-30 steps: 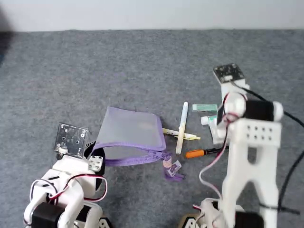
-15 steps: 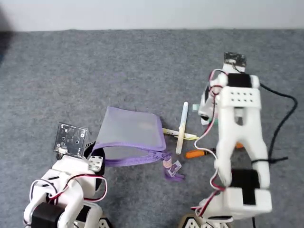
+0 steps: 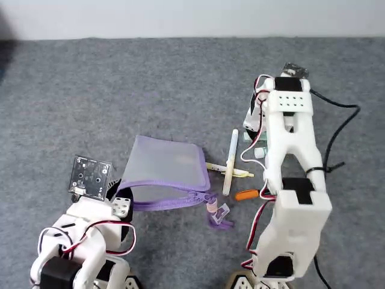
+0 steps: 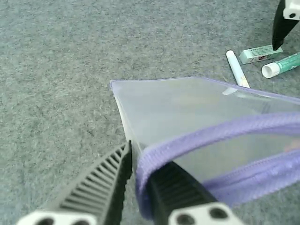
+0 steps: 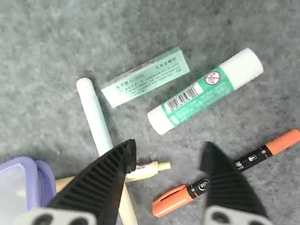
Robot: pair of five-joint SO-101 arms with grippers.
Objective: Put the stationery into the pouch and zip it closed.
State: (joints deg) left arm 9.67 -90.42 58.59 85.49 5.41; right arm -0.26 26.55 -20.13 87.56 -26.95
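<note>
Left claw pinched onto purple zip edge of pouch, on grey tabletop. Right claw spread wide above barcode-labelled glue stick, printed green eraser, orange marker and pale pen, just beside pouch.

Pouch lying to the left, loose stationery lying to the right.
The pouch is resting on the table just ahead of the left gripper, whose jaws are pinching its near edge. Just right of the pouch, a long pen and a short pen are lying crossed. The marker is lying nearer the arms. The eraser and glue stick are lying side by side farther back, below the spread right gripper.
</note>
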